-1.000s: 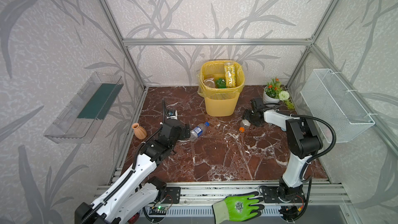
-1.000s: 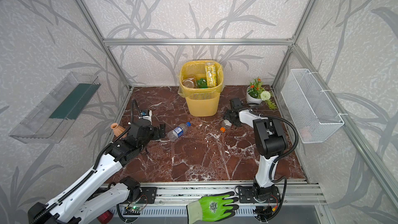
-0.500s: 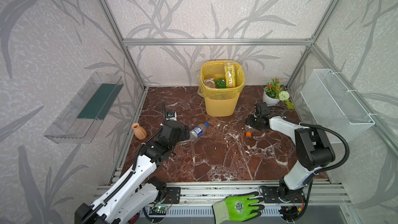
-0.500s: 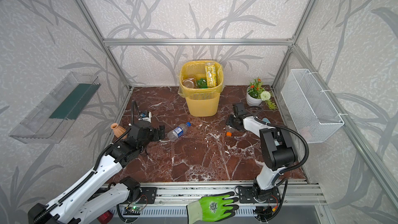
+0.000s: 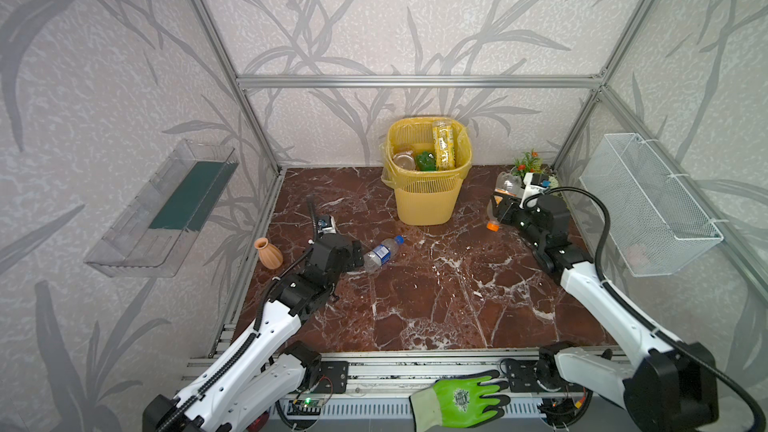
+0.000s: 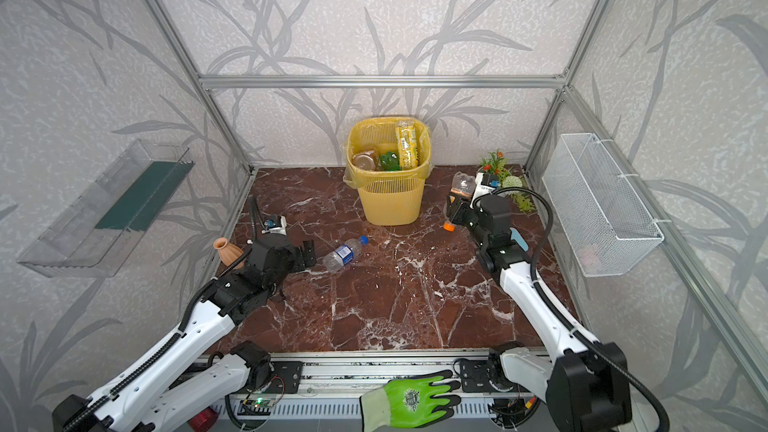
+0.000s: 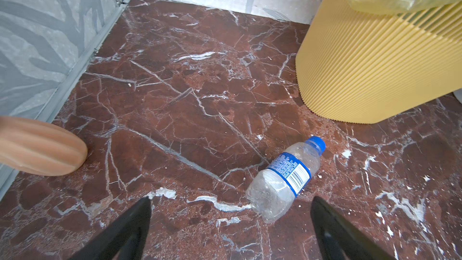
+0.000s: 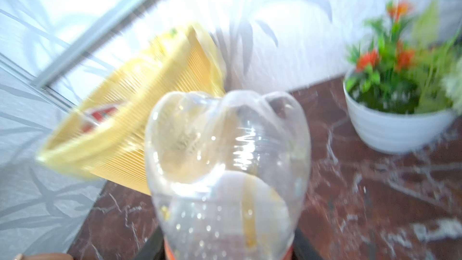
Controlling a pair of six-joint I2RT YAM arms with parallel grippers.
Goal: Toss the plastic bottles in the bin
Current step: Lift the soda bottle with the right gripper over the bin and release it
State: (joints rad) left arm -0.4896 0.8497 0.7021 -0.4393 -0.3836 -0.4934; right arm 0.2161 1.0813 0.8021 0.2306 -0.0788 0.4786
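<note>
Marble floor with yellow bin, left pincer wide apart before blue-capped bottle, right pincer tight around orange-capped bottle.

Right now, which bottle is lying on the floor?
The blue-capped bottle. The right gripper holds the orange-capped bottle up; the others are in the bin.

Leaf-patterned grey walls, aluminium frame, red-brown marble floor, bright even light.
</note>
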